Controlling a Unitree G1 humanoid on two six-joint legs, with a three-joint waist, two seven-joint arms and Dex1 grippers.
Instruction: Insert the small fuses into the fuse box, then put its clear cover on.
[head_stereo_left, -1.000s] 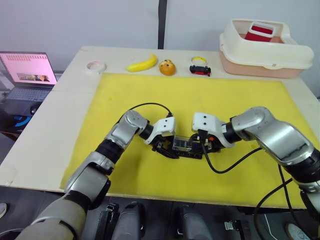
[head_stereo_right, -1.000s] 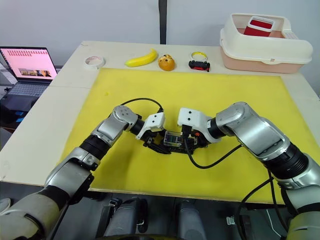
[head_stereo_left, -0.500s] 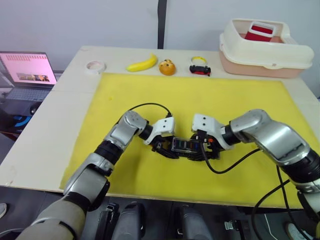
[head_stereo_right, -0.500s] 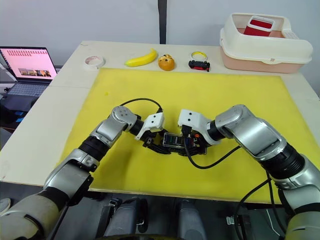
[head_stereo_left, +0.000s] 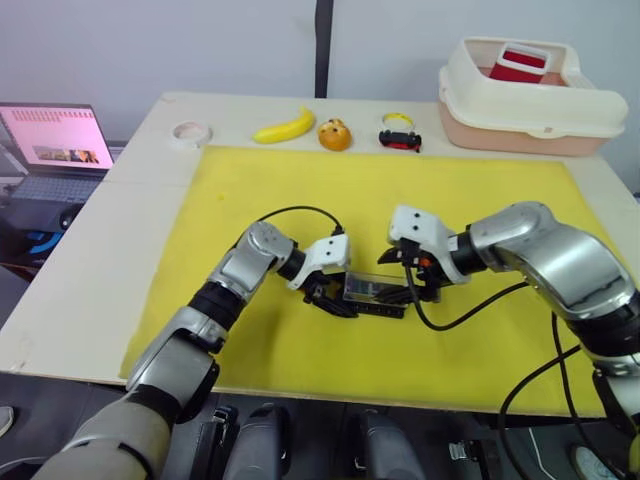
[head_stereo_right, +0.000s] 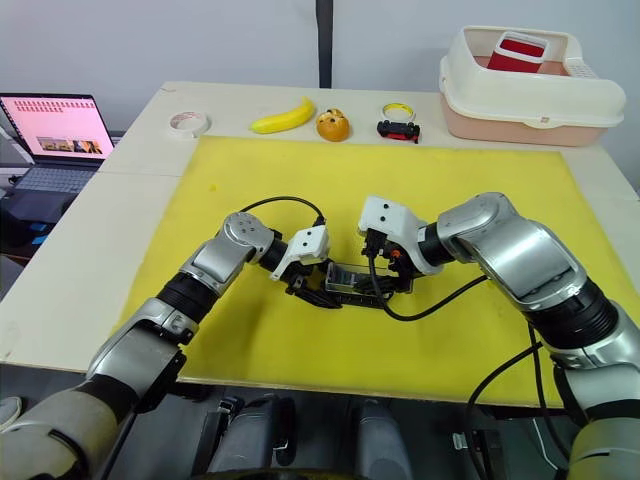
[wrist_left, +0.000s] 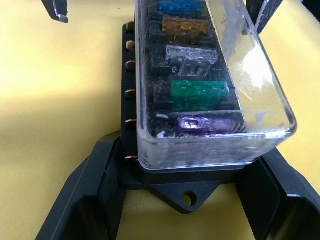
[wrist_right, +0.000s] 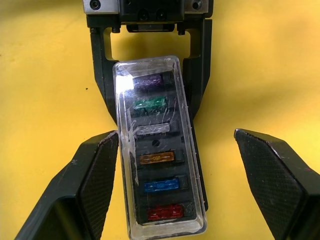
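Currently at the final step: seating the cover.

Locate the box (head_stereo_left: 376, 300) near the middle of the yellow mat (head_stereo_left: 300, 190), between the two grippers. Count six fuses (wrist_right: 157, 158) in one row under the cover (wrist_right: 167, 107): purple, green, grey, amber, blue, red. Treat insertion as complete.

Note the left gripper (head_stereo_left: 338, 300) clamped across one end of the box, one finger on each long side of the black base. Note the right gripper (head_stereo_left: 413, 288) released, jaws spread wide and poised over the opposite end, both fingers apart from the cover.

Check cover alignment in the right wrist view: slightly skewed against the base, with more black edge exposed along one side toward the red fuse end. Judge the latch as unconfirmed; cannot tell from these views whether fully snapped down.

Next move, as a judgement:
- Hold the base steady with the left gripper.
- Bring the right fingers down onto the cover top, or close them on its long sides, near the red fuse end.
- Square the cover to the base, then press straight down.
- Avoid side load: risk of sliding the cover off or twisting the box out of the left grip.
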